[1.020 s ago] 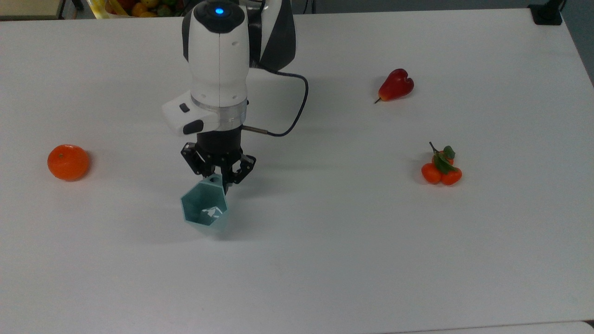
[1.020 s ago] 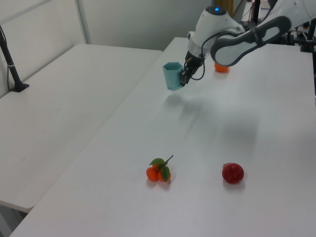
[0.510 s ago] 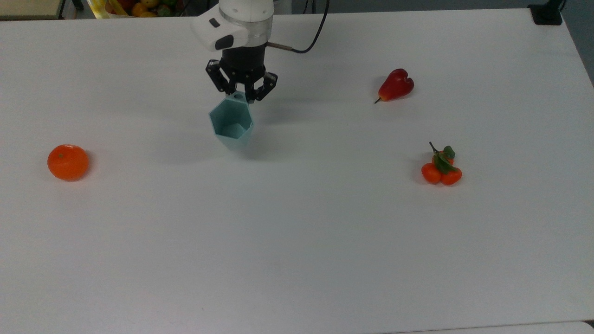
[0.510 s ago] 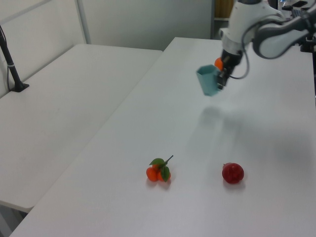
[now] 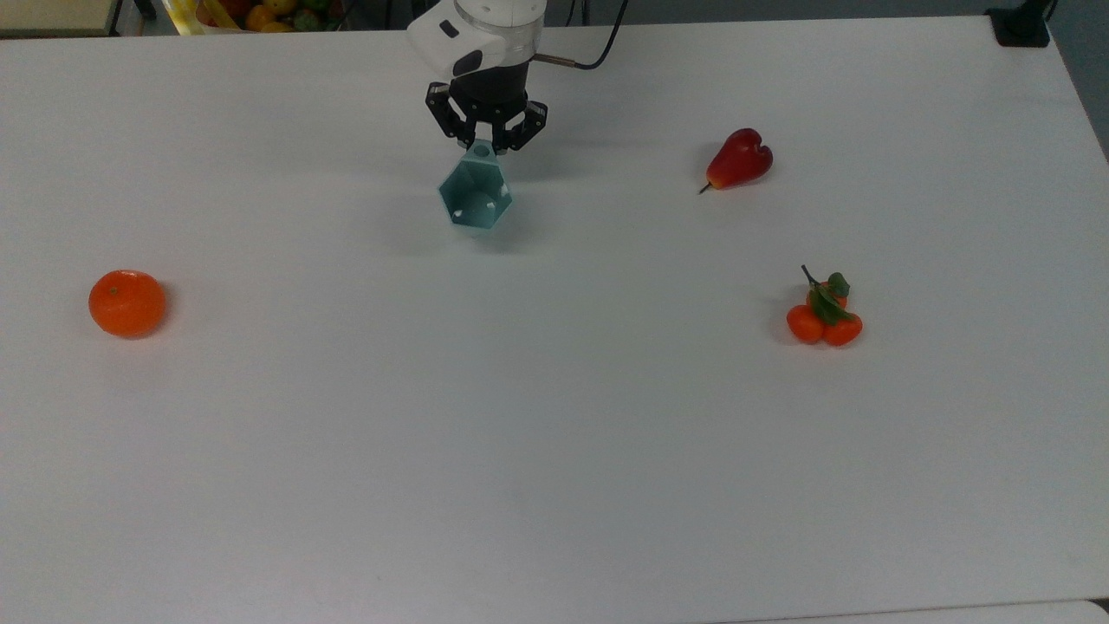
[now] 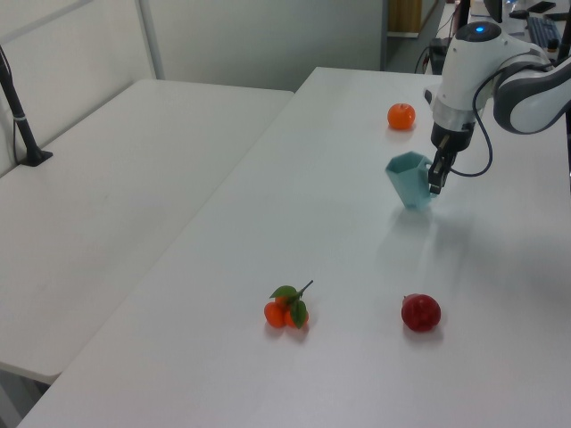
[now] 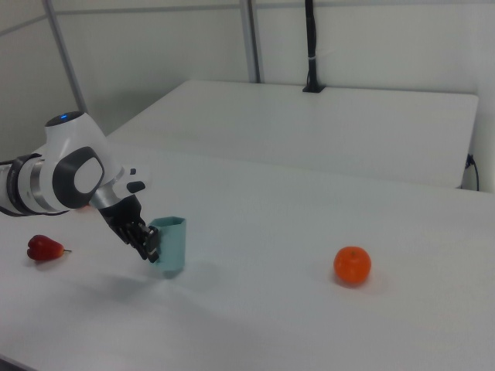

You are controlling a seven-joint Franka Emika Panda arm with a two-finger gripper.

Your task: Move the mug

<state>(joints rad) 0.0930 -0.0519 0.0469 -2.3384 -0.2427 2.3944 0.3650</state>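
Observation:
The pale teal faceted mug [image 5: 475, 198] is held tilted at the far middle of the white table [image 5: 554, 451], its tab handle pointing at the arm. My gripper [image 5: 482, 147] is shut on that handle from above. In the left view the mug [image 6: 409, 178] hangs beside the gripper [image 6: 434, 178], very low over the table. The right view shows the mug [image 7: 170, 246] with its base at the tabletop next to the gripper [image 7: 151, 246]; I cannot tell if it touches.
An orange [image 5: 126, 302] lies at the top view's left. A red fruit [image 5: 739, 159] and a leafy cluster of small oranges [image 5: 823, 318] lie at the top view's right. A second table [image 6: 107, 178] adjoins on the left view's left.
The arm has carried the mug from the near-left area toward the far side and to the top view's right, and brought it lower. The fruits have not moved.

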